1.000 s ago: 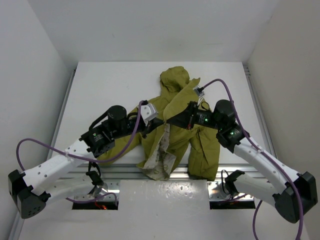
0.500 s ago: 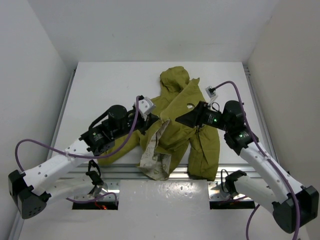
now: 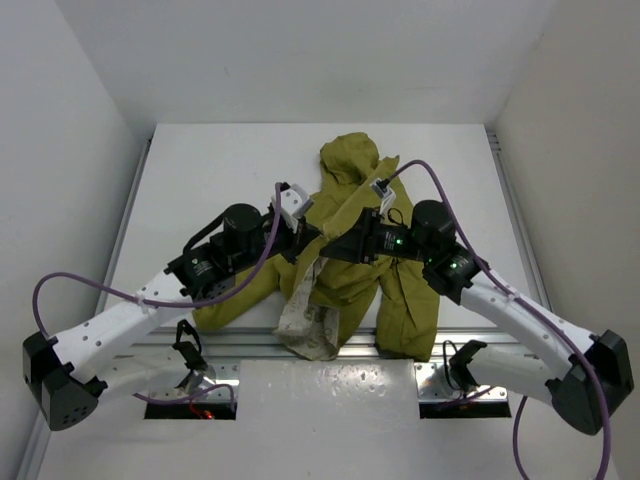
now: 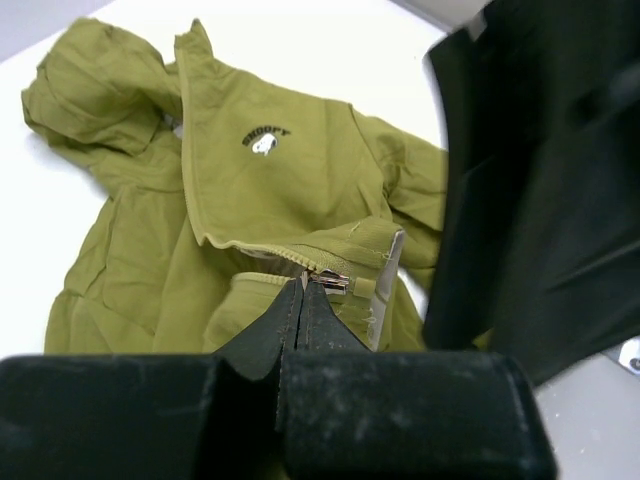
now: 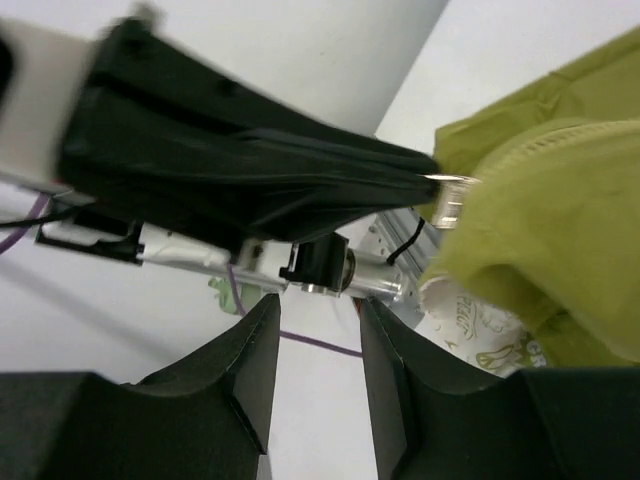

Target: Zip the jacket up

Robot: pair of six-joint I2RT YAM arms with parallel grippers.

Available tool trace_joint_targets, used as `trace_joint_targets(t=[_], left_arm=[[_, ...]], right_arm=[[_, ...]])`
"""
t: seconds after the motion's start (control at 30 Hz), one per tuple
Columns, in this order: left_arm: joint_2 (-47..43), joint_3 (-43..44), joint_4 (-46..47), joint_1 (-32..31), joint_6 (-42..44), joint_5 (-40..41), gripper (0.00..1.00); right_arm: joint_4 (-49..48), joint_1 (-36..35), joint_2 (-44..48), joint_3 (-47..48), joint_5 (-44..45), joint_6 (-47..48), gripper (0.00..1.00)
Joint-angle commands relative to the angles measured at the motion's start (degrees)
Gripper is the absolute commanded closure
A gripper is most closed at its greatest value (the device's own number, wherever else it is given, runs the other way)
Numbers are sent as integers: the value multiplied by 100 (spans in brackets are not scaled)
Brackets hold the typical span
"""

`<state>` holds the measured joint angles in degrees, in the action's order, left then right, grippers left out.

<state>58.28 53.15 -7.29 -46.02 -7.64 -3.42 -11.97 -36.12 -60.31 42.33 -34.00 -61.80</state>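
Room: white walls (image 3: 300, 60) close in the left, far and right sides.
Surface: a white, matt, flat table (image 3: 200, 170); a ridged silver metal rail (image 3: 250, 345) runs along its near edge.
Left arm: the left arm (image 3: 120, 325) has a white shell with black joints, and a purple cable (image 3: 70, 285) loops beside it. It reaches in from the near left toward the middle.
Left gripper: the left gripper (image 4: 303, 292) has its black, tapered fingers pressed together with no gap. Their tips pinch the zip pull.
Zip pull: the zip pull (image 4: 333, 281) is a small, shiny metal tab on the toothed front edge of the jacket. The right wrist view shows it sticking out of the black fingertips.
Jacket: the jacket (image 3: 400, 300) is soft, creased olive-green cloth lying rumpled in the middle of the table. Its far end is close to the far wall and its lower end lies over the rail.
Hood: the hood (image 3: 348, 158) is bunched at the far end.
Emblem: a small dark-and-white emblem (image 4: 264, 142) on the chest panel reads SNOOPY.
Lining: the cream lining (image 3: 310, 325), printed with pale motifs, is turned outward near the rail.
Right gripper: the right gripper (image 5: 318, 305) is just beside the left one, over the front of the jacket. Its fingers (image 5: 250, 370) stand a narrow gap apart with nothing between them.
Right arm: the right arm (image 3: 520, 320) is white and black and comes in from the near right.
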Motion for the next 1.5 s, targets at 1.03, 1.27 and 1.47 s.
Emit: trace_joint_targets(t=[1.03,1.27,1.47], left_arm=[[-98,179,202,58,-308,-554,100],[-36,179,202,58,-414,-213,100],[17,179,202,58,-361,-228,100]], right_arm=[[-464,448,-217,162,1327,-244,71],[-325,404,-174,232,1071,-394,70],[-200,386,-33,171,887,-439,68]])
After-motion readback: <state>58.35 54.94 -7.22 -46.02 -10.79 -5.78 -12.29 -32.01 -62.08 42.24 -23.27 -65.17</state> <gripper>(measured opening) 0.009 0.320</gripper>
